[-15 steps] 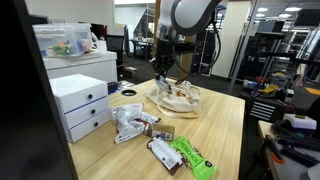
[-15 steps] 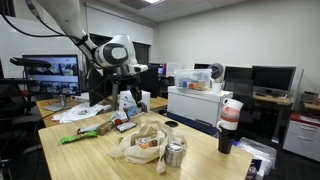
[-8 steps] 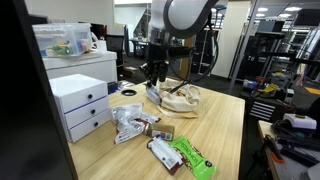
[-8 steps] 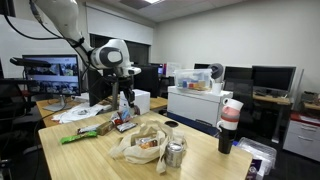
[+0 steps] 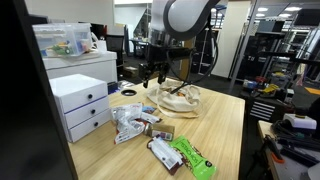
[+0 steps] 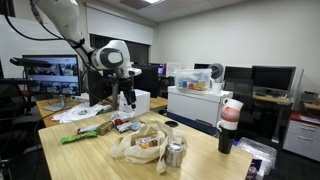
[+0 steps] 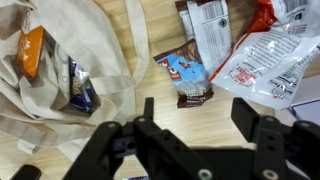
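**Open claw hangs over a snack bar**

In the wrist view the claw fills the bottom edge, its jaws wide apart and holding nothing. The bar lies flat on the worktop at centre frame, just right of the cloth bag. A silver pouch lies at upper right.

Upper centre in an exterior view: arm arched over, gripper pointing straight down. Along the bottom edge of the wrist view: jaws spread wide, nothing between them.
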Controlling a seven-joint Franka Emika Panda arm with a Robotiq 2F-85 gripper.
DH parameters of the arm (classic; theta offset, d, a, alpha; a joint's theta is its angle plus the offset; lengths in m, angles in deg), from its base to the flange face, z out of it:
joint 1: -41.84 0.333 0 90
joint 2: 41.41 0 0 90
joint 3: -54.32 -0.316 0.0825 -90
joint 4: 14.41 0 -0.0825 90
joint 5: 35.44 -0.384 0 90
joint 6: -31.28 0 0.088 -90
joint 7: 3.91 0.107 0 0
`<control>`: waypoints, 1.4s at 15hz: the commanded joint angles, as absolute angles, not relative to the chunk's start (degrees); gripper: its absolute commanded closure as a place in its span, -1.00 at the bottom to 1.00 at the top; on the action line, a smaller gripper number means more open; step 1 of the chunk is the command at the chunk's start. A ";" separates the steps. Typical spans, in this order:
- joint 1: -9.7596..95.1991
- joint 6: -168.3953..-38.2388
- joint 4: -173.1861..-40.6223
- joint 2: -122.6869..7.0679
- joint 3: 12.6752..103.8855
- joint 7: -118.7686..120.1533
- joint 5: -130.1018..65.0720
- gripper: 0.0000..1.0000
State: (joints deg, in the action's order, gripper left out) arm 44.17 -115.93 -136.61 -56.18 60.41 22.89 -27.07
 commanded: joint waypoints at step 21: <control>36.50 -113.70 -141.45 -61.16 71.59 31.16 -29.81 -1.00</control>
